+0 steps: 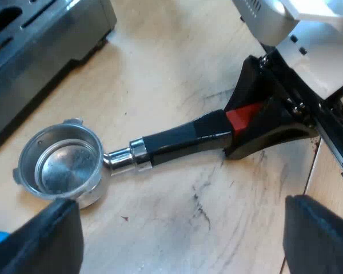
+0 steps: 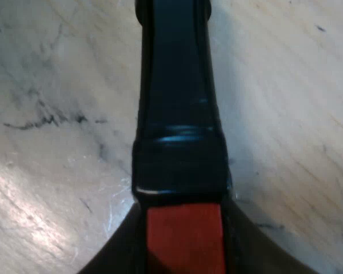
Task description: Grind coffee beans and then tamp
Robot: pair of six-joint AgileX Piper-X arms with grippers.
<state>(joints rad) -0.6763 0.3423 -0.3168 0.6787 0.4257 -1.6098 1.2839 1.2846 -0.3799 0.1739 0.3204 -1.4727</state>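
Metal holder with a dark, red-ended handle [image 1: 160, 145] lies on the pale wooden counter [image 1: 177, 57]; the right pincer [image 1: 235, 127] is clamped on its red end, and the left pincer [image 1: 180, 240] hangs above, spread wide.

Holder [image 1: 137, 153]: loose, lying upright on the pale wooden table [image 1: 177, 228], apart from the machine [image 1: 40, 51].
(a) Basket [image 1: 63, 165]: round, bright metal, open side up; bare metal bottom visible, with lugs on the rim. It is the part nearest the machine's grey metal base.
(b) Neck: short chrome collar joining basket to handle.
(c) Handle [image 1: 183, 140]: glossy black and widening away from the basket. Seen close from the right wrist, it [image 2: 177, 114] shows a raised band just before the red end [image 2: 184, 240].
(d) Red end [image 1: 243, 117]: points away from the machine and sits between the fingers of the right gripper [image 1: 237, 123], which press on both its sides.
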